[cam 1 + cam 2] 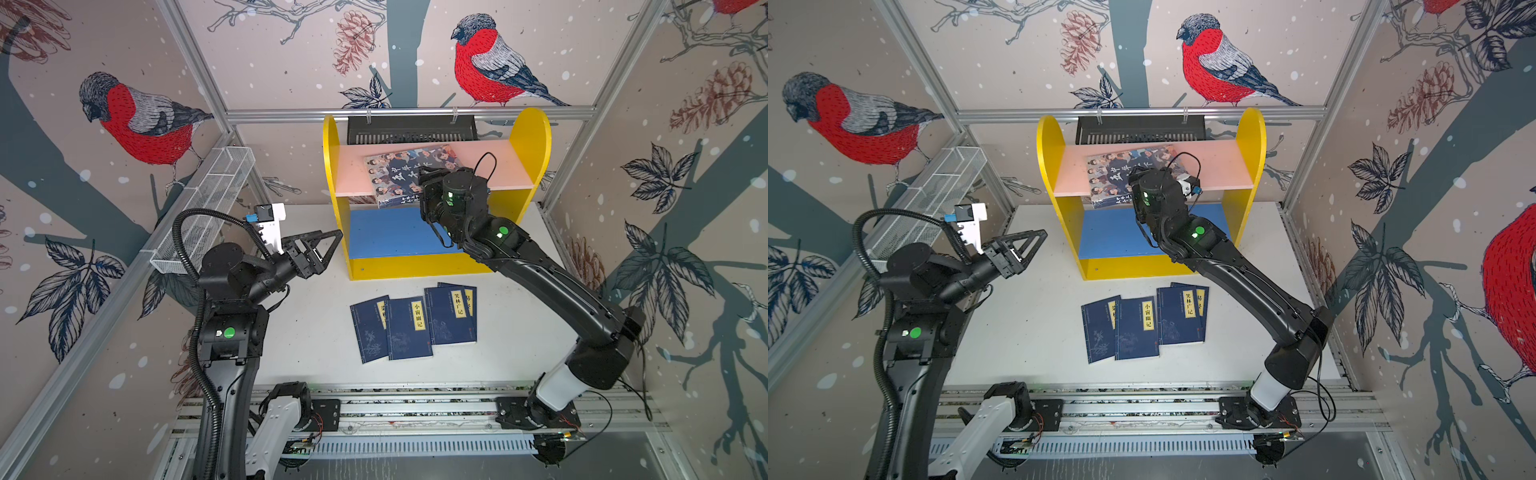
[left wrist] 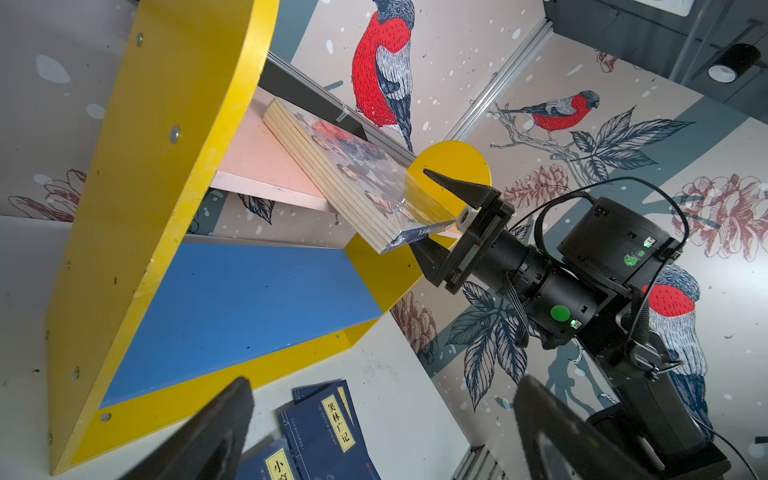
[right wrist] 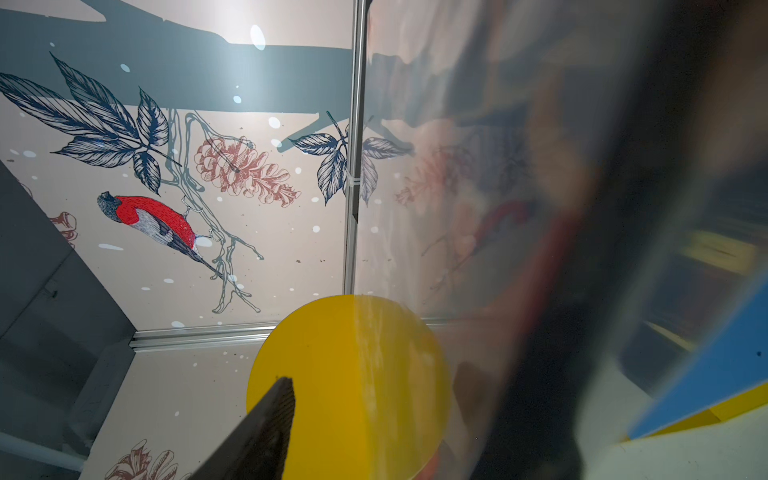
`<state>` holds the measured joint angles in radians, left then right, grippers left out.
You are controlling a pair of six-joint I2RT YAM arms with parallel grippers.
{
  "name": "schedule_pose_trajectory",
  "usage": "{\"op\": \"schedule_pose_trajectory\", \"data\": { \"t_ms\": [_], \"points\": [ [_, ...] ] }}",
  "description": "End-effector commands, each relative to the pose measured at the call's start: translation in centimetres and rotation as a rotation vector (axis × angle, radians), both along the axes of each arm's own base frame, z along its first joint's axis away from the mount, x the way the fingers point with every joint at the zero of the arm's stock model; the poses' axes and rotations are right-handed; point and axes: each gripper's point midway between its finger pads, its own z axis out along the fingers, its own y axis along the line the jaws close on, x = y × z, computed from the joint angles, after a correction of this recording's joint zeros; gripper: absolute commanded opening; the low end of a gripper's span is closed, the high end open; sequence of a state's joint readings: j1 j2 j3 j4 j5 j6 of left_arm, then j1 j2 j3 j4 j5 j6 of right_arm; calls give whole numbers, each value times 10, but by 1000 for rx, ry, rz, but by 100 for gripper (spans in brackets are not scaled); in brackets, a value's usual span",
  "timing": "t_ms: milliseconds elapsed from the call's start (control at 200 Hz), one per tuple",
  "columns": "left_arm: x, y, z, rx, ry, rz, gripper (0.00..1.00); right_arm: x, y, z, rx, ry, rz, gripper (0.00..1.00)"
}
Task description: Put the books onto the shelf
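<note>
Left gripper (image 1: 332, 241): matte black triangular fingers (image 2: 224, 424) spread wide, empty. Right gripper (image 2: 417, 208): jaws parted, loosely straddling overhanging corner of glossy illustrated book (image 1: 395, 174), flat on shelf (image 1: 532, 133) pink upper board (image 1: 353, 170). Four thin navy paperbacks (image 1: 409, 328) overlapping on white table (image 1: 311, 332).

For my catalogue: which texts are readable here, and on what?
"小窗幽记": yellow label, thin navy paperback second from left.
"笑林广记": yellow label, navy paperback right of it.
Outer two navy paperbacks: labels mostly covered.
Large illustrated book on pink board: white characters, unreadable.
</note>
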<state>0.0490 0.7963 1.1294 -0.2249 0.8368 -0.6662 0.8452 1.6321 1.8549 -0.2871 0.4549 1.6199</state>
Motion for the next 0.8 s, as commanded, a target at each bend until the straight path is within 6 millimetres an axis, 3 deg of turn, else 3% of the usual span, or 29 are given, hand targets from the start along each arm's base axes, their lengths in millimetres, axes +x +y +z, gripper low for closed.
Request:
{"op": "schedule_pose_trajectory", "data": {
  "t_ms": [0,300,796],
  "points": [
    [-1,-5,16,33,-109,-29,97,-1,-1,10,19,-15,14,68],
    [27,-29,9,325,-236,33,93,4,10,11,28,-20,56,69],
    [73,-73,15,588,-374,199,89,1,-2,10,56,-41,61,69]
  ]
}}
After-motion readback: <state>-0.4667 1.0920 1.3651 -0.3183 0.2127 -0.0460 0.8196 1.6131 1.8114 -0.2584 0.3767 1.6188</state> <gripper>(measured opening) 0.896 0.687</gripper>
